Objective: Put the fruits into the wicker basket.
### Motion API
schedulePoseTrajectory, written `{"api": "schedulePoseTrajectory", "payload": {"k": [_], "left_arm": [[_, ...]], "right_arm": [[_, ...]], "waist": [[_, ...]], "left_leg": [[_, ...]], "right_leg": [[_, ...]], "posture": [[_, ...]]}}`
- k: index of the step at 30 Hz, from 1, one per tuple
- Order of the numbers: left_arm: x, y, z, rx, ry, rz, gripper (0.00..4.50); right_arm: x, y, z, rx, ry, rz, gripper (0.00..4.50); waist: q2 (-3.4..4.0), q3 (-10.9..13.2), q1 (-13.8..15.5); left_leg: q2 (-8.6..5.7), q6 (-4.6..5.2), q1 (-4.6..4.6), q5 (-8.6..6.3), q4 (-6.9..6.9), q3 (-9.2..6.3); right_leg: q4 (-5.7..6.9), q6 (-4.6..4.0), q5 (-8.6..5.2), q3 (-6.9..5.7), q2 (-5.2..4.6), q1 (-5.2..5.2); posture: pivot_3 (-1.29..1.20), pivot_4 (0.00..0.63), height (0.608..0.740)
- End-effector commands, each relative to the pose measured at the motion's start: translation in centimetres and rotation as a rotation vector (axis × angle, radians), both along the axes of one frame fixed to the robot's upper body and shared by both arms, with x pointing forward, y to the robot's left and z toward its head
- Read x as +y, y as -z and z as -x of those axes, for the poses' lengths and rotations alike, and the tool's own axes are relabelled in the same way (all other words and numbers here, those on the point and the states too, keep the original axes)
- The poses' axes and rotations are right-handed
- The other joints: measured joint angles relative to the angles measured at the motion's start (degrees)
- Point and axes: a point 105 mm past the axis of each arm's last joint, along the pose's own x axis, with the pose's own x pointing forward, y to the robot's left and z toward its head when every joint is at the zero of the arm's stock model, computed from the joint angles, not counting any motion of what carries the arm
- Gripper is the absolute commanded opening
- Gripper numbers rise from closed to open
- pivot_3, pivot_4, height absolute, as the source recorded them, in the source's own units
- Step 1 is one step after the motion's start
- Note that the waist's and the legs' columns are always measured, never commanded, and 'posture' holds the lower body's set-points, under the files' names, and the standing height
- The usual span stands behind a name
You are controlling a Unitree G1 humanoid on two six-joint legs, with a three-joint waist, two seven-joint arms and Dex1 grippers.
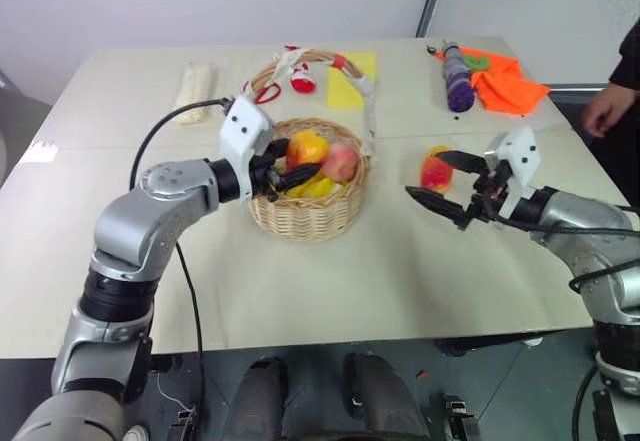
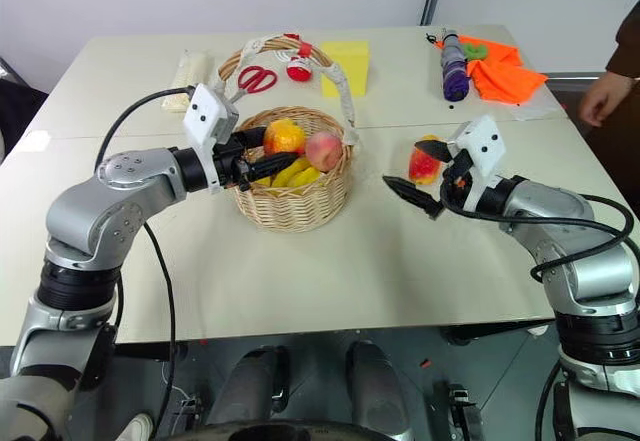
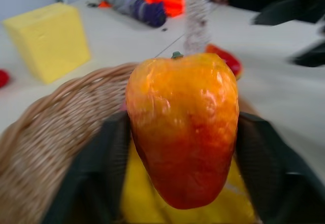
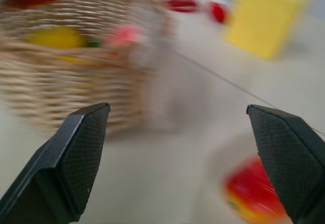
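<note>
The table (image 1: 300, 291) takes up most of the head view, pale beige with a seam running across it. Dead centre on it sits the wicker basket (image 1: 310, 216), tall wrapped handle arching over the top, with yellow bananas (image 1: 312, 187) and a pink peach (image 1: 341, 161) already inside.

The left gripper (image 1: 279, 166) comes in from about 9 o'clock of the basket, level, over the rim. In its wrist view the fingers (image 3: 89, 183) stand wide apart on either side of the elongated fruit (image 3: 183, 127), which sits between them above the bananas; can't tell if the pads are actually touching it.

The right gripper (image 1: 448, 183) is at roughly 3 o'clock from the basket, claw spread wide, pinching nothing. The squat fruit (image 1: 436, 171) is on the table just beyond those fingers, well apart from the basket.

Toward 12 o'clock: a yellow block (image 1: 351, 79) and red scissors (image 2: 257, 79) behind the basket. At 1–2 o'clock, an orange cloth (image 1: 505, 83) with a folded purple umbrella (image 1: 457, 81). A person's hand (image 1: 606, 111) hangs at the far right edge.
</note>
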Motion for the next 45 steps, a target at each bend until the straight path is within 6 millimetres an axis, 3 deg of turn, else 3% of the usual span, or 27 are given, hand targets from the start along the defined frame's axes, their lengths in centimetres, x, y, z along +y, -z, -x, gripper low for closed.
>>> {"api": "schedulePoseTrajectory", "payload": {"k": [1,8,12,28,31,34,35,38,40,42,45], "left_arm": [[-0.2,-1.2,1.7,-0.103,0.085,0.013,4.40],[1.3,0.7,4.4,-0.010,0.194,0.016,4.40],[1.5,0.7,5.4,0.002,0.218,0.032,4.40],[0.6,-0.1,6.1,-0.034,0.235,0.078,4.40],[0.6,-0.1,6.1,-0.034,0.237,0.079,4.50],[0.6,0.0,6.0,-0.031,0.234,0.075,4.50],[0.7,0.0,6.0,-0.031,0.234,0.074,4.50],[1.0,0.1,5.9,-0.032,0.216,0.069,4.50],[1.9,0.2,5.6,-0.030,0.183,0.065,4.50],[3.6,0.3,5.2,-0.022,0.114,0.075,4.50],[6.2,0.4,5.0,-0.016,0.031,0.106,4.50]], "right_arm": [[-1.0,-1.1,-1.6,-0.054,0.147,0.000,4.50],[-1.7,1.2,-5.1,0.090,0.423,-0.082,4.50],[-1.8,2.2,-6.3,0.202,0.550,-0.131,4.50],[-2.0,3.8,-7.5,0.286,0.674,-0.112,4.50],[-2.1,3.7,-7.5,0.275,0.672,-0.115,3.63],[-2.0,3.5,-7.4,0.261,0.654,-0.104,2.28],[-2.0,3.5,-7.3,0.256,0.650,-0.099,2.01],[-1.9,2.9,-7.1,0.223,0.621,-0.075,1.96],[-2.0,1.4,-6.6,0.139,0.569,-0.007,1.96],[-1.8,-0.5,-5.2,0.026,0.434,0.094,1.96],[-0.4,-1.9,-1.5,-0.047,0.142,0.168,1.96]], "waist": [[0.02,0.00,-0.09],[0.05,-0.01,-0.07],[0.05,0.00,0.13],[0.07,0.00,-0.18],[0.07,0.00,-0.17],[0.07,0.00,-0.16],[0.07,0.00,-0.16],[0.07,0.00,-0.15],[0.09,0.02,-0.15],[0.13,0.04,-0.01],[0.13,0.04,0.07]], "left_leg": [[0.01,0.00,0.01,0.00,0.01,0.01],[0.03,-0.03,0.04,0.02,0.13,0.10],[0.01,-0.03,0.00,0.02,0.13,0.09],[-0.02,-0.02,0.00,0.02,0.12,0.08],[-0.01,-0.02,0.00,0.02,0.11,0.08],[-0.02,-0.02,0.00,0.02,0.11,0.08],[-0.02,-0.02,0.00,0.02,0.11,0.08],[-0.01,-0.02,0.00,0.02,0.11,0.08],[-0.02,-0.02,0.00,0.02,0.11,0.07],[-0.02,-0.02,-0.01,0.02,0.09,0.08],[-0.01,0.01,-0.03,0.00,0.02,0.07]], "right_leg": [[0.02,-0.02,-0.01,0.01,0.01,0.00],[0.13,-0.31,-0.06,0.07,0.01,0.00],[0.14,-0.29,-0.06,0.06,-0.04,-0.01],[0.14,-0.17,-0.01,0.04,-0.04,-0.01],[0.13,-0.12,0.02,0.04,-0.03,-0.01],[0.13,-0.12,0.02,0.04,-0.03,-0.01],[0.13,-0.12,0.02,0.04,-0.03,-0.01],[0.12,-0.12,0.01,0.04,-0.03,-0.01],[0.12,-0.12,0.01,0.04,-0.03,-0.01],[0.10,-0.11,0.00,0.04,-0.04,-0.02],[0.01,-0.06,-0.03,0.02,-0.05,-0.05]], "posture": [[0.00,0.150,0.740],[0.00,0.150,0.740],[0.00,0.150,0.740],[0.00,0.150,0.740],[0.00,0.150,0.740],[0.00,0.150,0.740],[0.00,0.150,0.740],[0.00,0.150,0.740],[0.00,0.150,0.740],[0.00,0.150,0.740],[0.00,0.150,0.740]]}}
